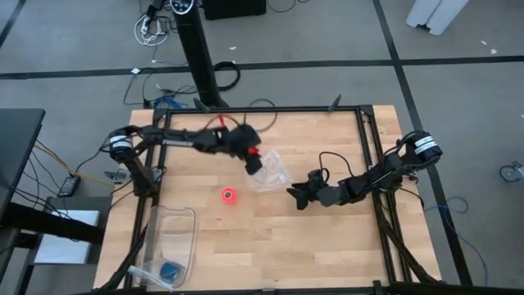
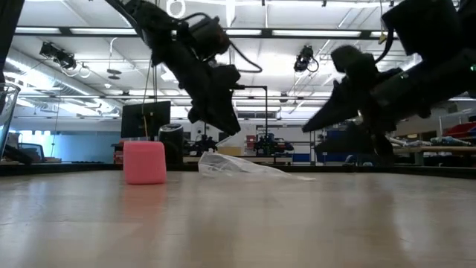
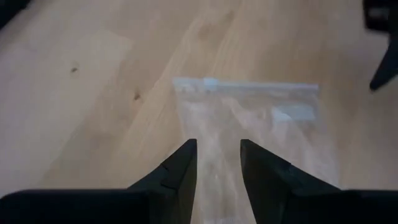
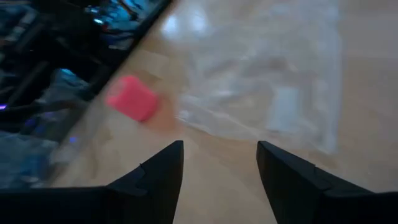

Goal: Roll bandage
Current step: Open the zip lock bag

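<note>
Left end effector [image 1: 255,163] released above plastic bag [image 1: 273,172]; right end effector [image 1: 295,195] released; bandage [image 1: 228,196] rolled.

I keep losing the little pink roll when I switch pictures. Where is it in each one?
High view: the rolled bandage sits mid-table, just left of the clear plastic bag.
Low view: it stands at left, left of the bag.
Left wrist view: not in it; only the bag shows.
Right wrist view: at left, beside the bag.
Shared landmark: the bag.
</note>
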Robot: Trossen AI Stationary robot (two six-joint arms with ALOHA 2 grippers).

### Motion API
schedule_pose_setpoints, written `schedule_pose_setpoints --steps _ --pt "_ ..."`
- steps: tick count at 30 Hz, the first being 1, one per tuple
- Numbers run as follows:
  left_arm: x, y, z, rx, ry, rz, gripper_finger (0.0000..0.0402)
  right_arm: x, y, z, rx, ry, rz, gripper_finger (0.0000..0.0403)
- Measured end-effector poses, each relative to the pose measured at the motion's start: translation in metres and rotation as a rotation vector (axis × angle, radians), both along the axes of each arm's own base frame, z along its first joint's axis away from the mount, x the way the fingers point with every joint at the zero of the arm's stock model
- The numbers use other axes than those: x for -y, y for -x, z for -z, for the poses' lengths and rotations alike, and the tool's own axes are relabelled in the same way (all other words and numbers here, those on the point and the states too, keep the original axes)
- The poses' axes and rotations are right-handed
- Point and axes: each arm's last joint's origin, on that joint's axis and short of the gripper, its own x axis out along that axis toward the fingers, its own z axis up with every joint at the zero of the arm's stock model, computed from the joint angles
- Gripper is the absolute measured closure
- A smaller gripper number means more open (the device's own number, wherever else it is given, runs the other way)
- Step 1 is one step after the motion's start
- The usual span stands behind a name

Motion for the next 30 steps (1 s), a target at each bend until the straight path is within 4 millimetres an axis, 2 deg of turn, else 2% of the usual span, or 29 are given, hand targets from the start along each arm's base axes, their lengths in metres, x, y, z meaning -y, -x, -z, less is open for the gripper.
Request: schedule_pose_setpoints --steps 4,8,12,19,25,27,30 --pt "-0.026 0.006 0.006 0.012 0.065 -0.019 0.0272 -0.002 -0.002 -0.005 0.032 0.050 -0.040 0.0194" --pt "-0.034 0.003 0.025 -0.022 0.111 0.012 0.0272 -0.003 -0.003 -0.009 0.050 0.084 -0.058 0.0199" --pt "-0.031 -0.006 0.048 -0.029 0.183 0.072 0.0272 -0.003 -0.004 -0.009 0.054 0.087 -0.070 0.0202" --pt "-0.030 -0.014 0.071 -0.057 0.178 0.063 0.0272 -0.006 -0.003 -0.010 0.058 0.086 -0.090 0.0203" --pt "-0.023 -0.017 0.071 -0.059 0.146 0.108 0.0281 -0.007 -0.003 -0.010 0.056 0.097 -0.097 0.0209" --pt "-0.019 -0.020 0.070 -0.042 0.123 0.138 0.0297 -0.007 -0.003 -0.010 0.055 0.105 -0.100 0.0210" --pt "-0.011 -0.025 0.068 -0.026 0.069 0.181 0.0342 -0.007 -0.003 -0.012 0.052 0.130 -0.113 0.0211"
